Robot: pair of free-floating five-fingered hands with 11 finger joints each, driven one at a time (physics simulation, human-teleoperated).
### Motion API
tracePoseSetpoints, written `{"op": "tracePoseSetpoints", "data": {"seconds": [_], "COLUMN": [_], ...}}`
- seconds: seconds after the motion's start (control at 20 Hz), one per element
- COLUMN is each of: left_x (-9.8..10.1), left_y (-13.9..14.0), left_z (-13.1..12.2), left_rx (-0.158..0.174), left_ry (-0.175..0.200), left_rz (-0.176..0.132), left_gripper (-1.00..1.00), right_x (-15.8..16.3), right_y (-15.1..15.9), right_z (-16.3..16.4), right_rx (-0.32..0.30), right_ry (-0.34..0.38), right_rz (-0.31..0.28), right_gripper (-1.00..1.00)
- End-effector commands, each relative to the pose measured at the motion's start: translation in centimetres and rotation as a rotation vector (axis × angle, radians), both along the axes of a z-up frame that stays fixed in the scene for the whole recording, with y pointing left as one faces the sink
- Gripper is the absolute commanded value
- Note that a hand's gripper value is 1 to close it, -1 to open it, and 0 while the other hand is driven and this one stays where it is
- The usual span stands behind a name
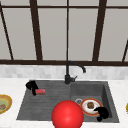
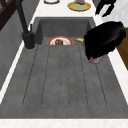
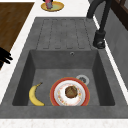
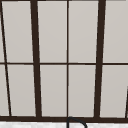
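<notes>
My left hand (image 1: pixel 31 85) hovers over the front left of the drainboard (image 1: pixel 45 100), its fingers curled round a small red thing (image 1: pixel 40 91). In the left side view this hand (image 2: pixel 105 38) looms large at the right, and the red thing (image 2: pixel 96 60) peeks out beneath it. My right hand (image 1: pixel 102 112) hangs by the front right of the basin, fingers relaxed and holding nothing. It appears far off in the left side view (image 2: pixel 106 6), and its fingers (image 3: pixel 4 56) reach in at the left edge of the right side view.
In the basin lie a red-rimmed plate (image 3: pixel 53 96) with a brown food piece (image 3: pixel 70 91), a banana (image 3: pixel 35 95) and the drain (image 3: pixel 82 79). A black faucet (image 1: pixel 68 72) stands at the back. A yellow bowl (image 1: pixel 9 101) sits on the left counter. A red ball (image 1: pixel 67 115) fills the front foreground.
</notes>
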State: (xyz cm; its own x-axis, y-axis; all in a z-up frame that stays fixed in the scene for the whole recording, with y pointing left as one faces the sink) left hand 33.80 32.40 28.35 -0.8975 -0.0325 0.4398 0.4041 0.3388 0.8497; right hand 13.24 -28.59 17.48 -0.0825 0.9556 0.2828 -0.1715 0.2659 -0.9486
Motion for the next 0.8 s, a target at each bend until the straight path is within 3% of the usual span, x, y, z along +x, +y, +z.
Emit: {"op": "tracePoseSetpoints", "data": {"seconds": [0.0, 0.75], "left_x": [0.4, 0.5], "left_y": [-2.9, -14.0], "left_z": [0.0, -0.4], "left_rx": [0.031, 0.059], "left_ry": [0.000, -0.006], "left_rz": [0.000, -0.005], "left_gripper": [1.00, 1.00], "right_x": [0.0, 0.0], "right_y": [0.0, 0.0], "right_z": [0.0, 0.0], "right_rx": [0.000, 0.000], "right_ry": [0.000, 0.000], "right_rz": [0.000, 0.000], "right_gripper": [0.00, 0.00]}}
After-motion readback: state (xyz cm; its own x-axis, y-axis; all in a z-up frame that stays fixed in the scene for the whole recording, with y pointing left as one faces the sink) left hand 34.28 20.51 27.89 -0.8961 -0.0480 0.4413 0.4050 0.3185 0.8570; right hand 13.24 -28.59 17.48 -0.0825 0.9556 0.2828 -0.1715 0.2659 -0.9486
